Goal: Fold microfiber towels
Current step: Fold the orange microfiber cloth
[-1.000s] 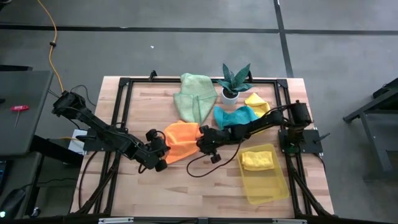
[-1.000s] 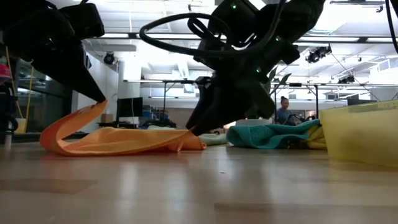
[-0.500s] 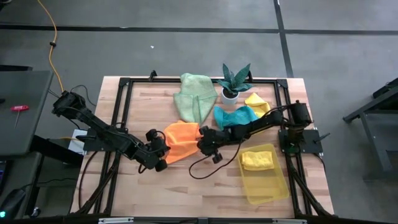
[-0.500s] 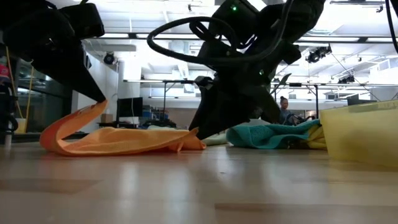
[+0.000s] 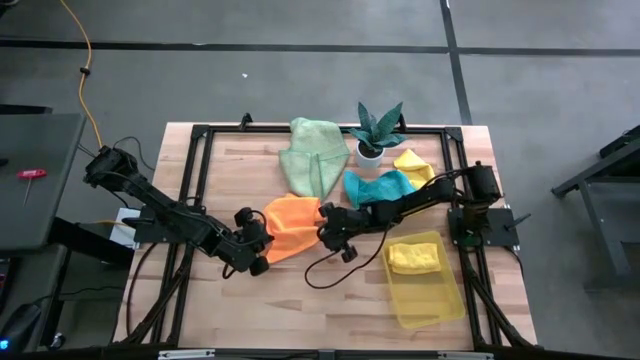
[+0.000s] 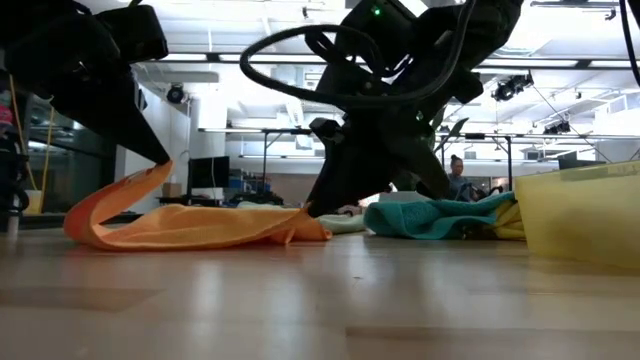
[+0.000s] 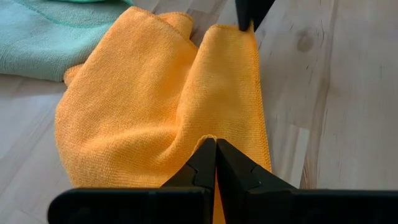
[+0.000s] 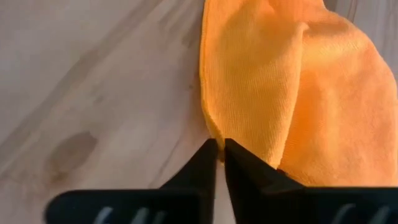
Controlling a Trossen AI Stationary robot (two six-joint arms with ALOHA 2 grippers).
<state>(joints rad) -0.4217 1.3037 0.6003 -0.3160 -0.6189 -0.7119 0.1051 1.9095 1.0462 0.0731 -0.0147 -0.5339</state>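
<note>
Both claws pinch orange towel (image 5: 291, 226) mid-counter: left claw (image 7: 215, 163) shut on near edge, right claw (image 8: 219, 159) shut on that edge's right corner. You hold still, cloth slack and mostly on the counter.

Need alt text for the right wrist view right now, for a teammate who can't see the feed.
The right gripper has its two dark fingers closed on the edge of the orange towel, which lies rumpled with a raised fold across the wooden table. Nothing else shows in this view.
</note>
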